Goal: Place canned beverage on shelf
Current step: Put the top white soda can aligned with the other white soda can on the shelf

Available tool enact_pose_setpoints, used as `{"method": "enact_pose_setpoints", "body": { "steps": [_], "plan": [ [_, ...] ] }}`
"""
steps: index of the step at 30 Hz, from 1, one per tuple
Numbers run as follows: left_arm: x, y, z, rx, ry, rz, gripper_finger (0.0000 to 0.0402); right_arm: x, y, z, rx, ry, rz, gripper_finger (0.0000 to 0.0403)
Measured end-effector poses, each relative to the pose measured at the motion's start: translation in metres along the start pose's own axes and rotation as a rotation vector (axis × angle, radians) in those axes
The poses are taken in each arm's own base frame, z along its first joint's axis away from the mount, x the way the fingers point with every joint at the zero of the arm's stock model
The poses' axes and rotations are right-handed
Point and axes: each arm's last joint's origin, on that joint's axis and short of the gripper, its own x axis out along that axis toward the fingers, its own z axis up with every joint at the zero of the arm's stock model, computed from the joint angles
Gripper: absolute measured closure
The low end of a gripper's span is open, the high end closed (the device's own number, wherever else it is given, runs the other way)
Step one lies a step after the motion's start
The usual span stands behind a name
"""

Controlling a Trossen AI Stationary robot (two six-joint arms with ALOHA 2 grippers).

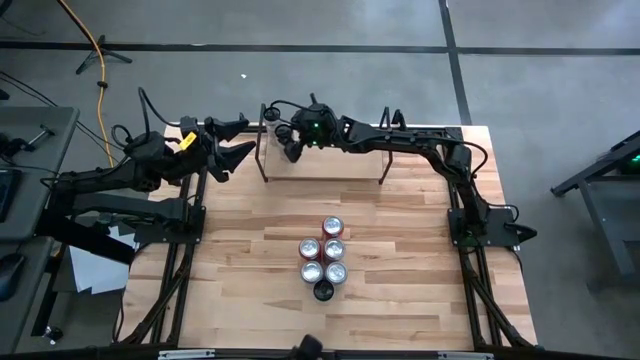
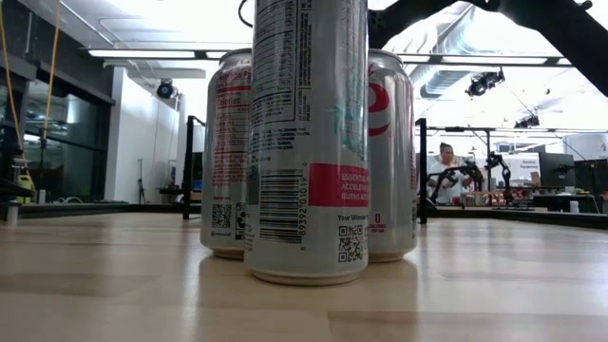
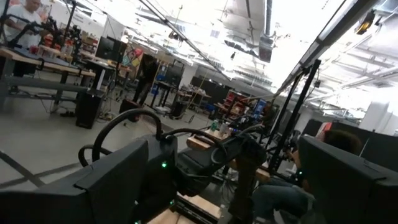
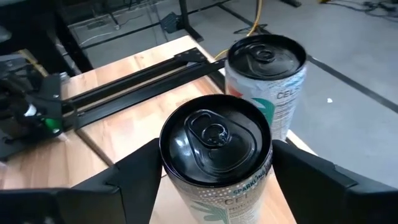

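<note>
While a black-topped can (image 4: 214,155) stands on the shelf (image 1: 330,168) near its left end, beside a second can (image 4: 267,78), the right gripper (image 4: 214,180) straddles it, fingers (image 4: 134,171) parted; whether they touch is unclear. The left gripper (image 1: 240,140) waits wide open, empty, at the table's (image 1: 400,290) far-left corner.

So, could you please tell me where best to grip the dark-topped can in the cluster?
Probably mid-body, from the side away from the shelf: the dark-topped can stands upright at the cluster's end, neighbours only shelfward, so its flanks look free.
</note>
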Motion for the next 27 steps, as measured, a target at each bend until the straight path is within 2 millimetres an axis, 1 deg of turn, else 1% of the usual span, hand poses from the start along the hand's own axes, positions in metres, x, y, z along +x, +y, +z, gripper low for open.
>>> {"method": "enact_pose_setpoints", "body": {
  "steps": [14,27],
  "plan": [
    [0.0,0.0,0.0001,-0.027,0.0,-0.001,0.003,-0.0005,-0.0031,0.0011,0.012,-0.003,-0.023,0.012],
    [0.0,-0.0003,0.0,-0.052,0.001,-0.007,0.003,-0.0007,0.0001,0.0011,0.009,-0.001,0.011,0.0114]
  ]
}}
